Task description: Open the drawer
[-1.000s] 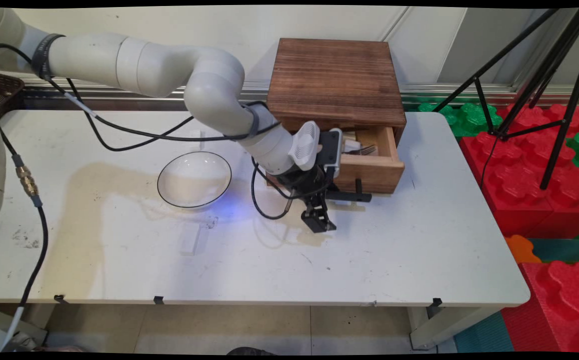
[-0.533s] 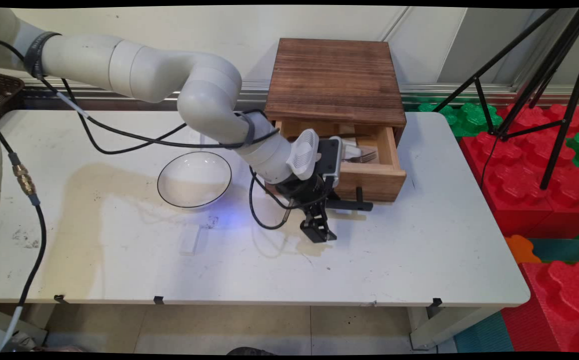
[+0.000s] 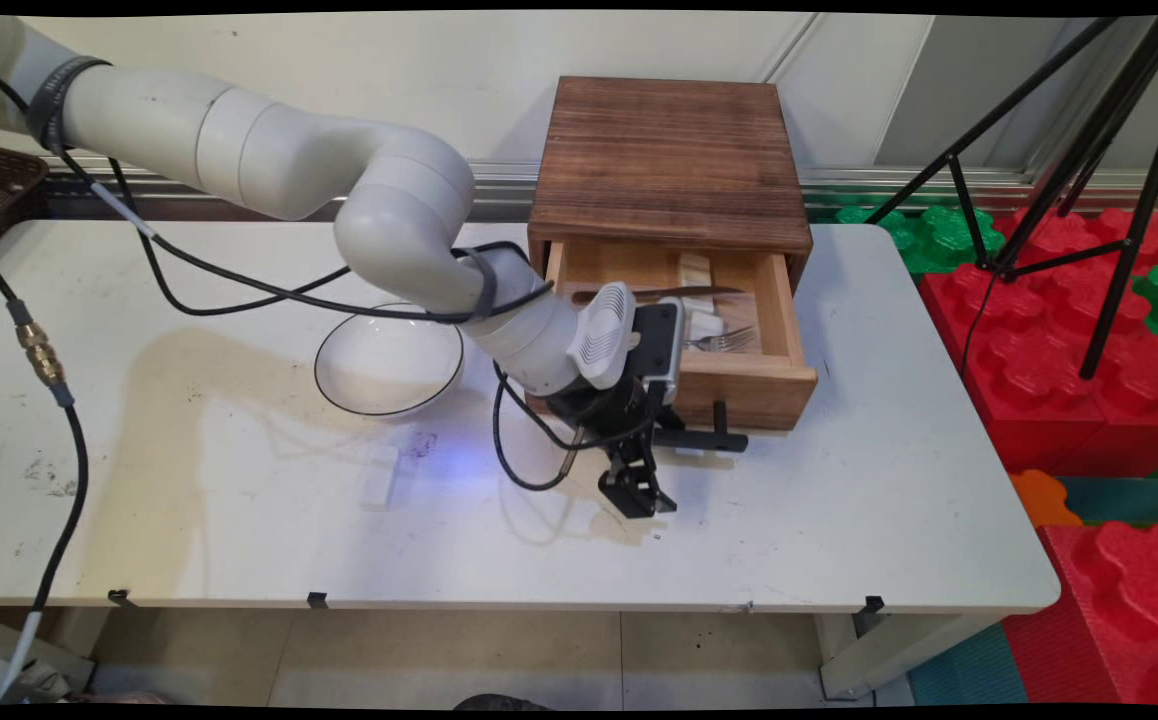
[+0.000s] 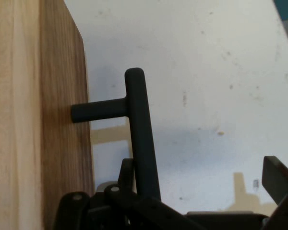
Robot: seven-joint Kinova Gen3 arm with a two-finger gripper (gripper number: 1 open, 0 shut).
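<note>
Wooden cabinet (image 3: 669, 160) sits at the back of the desk (image 3: 839, 520), its drawer (image 3: 754, 385) standing partly open toward the near side. I see the black T-shaped handle (image 3: 704, 438) sticking out of the drawer front, with the arm's hand low beside it, just off the desk. From the hand view the jaws are spread wide: the handle (image 4: 139, 124) bar runs down against the inner side of one finger (image 4: 127, 172), and the other finger (image 4: 278, 177) is well apart with bare desk between them. So nothing is pinched; it reads as a hook contact only. My worry is that the bar could slide off that one finger if the hand drifts sideways or lifts. The cabinet looks unfixed, so a skewed pull might drag or twist the whole box instead of the drawer. The fingertips are close to the desk and could scrape it. A black cable loop (image 3: 514, 460) hangs under the wrist near the desk and could snag. Inside the drawer I see a fork (image 3: 724, 340) and a long dark utensil (image 3: 659, 293); a jerk could rattle them. A white bowl (image 3: 389, 358) with a dark rim sits left of the wrist, close to the forearm, so a leftward swing could knock it. A small clear piece (image 3: 379, 477) lies near the bowl on bare white desk (image 3: 179, 400). A tripod (image 3: 1069, 150) and red foam blocks (image 3: 1089, 330) stand off the desk to the right, well clear.
</note>
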